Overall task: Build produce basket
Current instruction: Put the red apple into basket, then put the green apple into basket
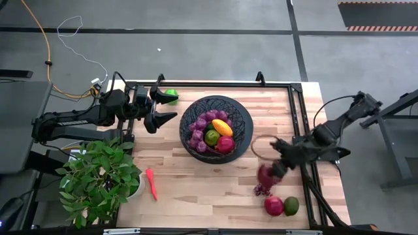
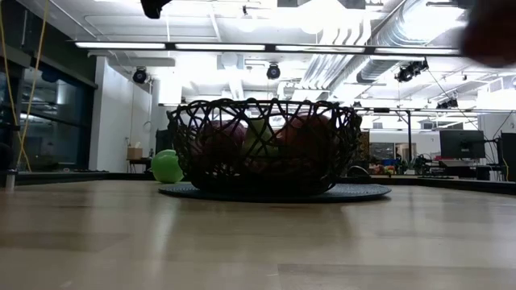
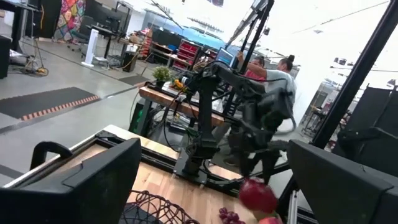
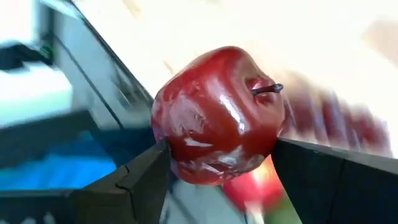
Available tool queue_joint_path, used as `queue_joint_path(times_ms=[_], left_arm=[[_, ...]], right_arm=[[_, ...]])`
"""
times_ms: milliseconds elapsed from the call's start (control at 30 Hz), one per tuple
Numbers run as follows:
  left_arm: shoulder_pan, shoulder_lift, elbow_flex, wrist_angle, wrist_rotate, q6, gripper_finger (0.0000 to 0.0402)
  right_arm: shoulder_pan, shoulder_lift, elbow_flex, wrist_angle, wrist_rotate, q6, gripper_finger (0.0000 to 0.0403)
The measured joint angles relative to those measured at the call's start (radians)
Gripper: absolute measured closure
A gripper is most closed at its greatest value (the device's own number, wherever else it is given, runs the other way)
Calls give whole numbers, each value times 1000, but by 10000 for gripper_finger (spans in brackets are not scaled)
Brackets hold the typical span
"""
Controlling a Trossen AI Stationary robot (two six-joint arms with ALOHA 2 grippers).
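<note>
Left gripper [image 1: 161, 108] hangs spread and empty left of the basket [image 1: 240, 117], beside a green fruit [image 1: 171, 95]. Right gripper [image 1: 271, 171] pinches a red apple [image 4: 217, 115] across its widest part, lifted over the table's right side. Apple looks light, rigid and glossy, probably slippery.

Both arms are dark, near black, built of rounded tube-like links with thicker blocks at the joints. The left arm [image 1: 78, 119] ends in a left hand [image 1: 164, 108] with two pointed, wedge-shaped black fingers [image 3: 93, 183], flat-faced and matte. The right arm [image 1: 339, 124] trails a thin black cable looping off its far side; its right hand [image 4: 221, 180] has angular black fingers [image 4: 134, 183].
</note>
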Motion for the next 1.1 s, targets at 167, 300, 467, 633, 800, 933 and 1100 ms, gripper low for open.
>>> queue_joint_path(times_ms=[167, 300, 467, 633, 800, 933, 1100], left_arm=[[0, 0, 0, 1, 0, -12, 11], [0, 0, 0, 2, 1, -62, 11], [0, 0, 0, 2, 1, -122, 11], [0, 0, 1, 2, 1, -142, 11], [1, 2, 29, 2, 15, -125, 11], [12, 17, 57, 4, 19, -80, 11], [26, 20, 58, -5, 27, -79, 11]], right_arm=[[-190, 24, 0, 200, 90, -340, 156], [-349, 63, 0, 472, 93, -628, 156], [-517, 123, 0, 793, 40, -911, 156], [-633, 160, 0, 930, -59, -1049, 156], [-687, 167, 76, 811, -95, -1169, 156], [-705, 172, 161, 654, -97, -1231, 156], [-713, 179, 173, 533, -69, -1242, 156]])
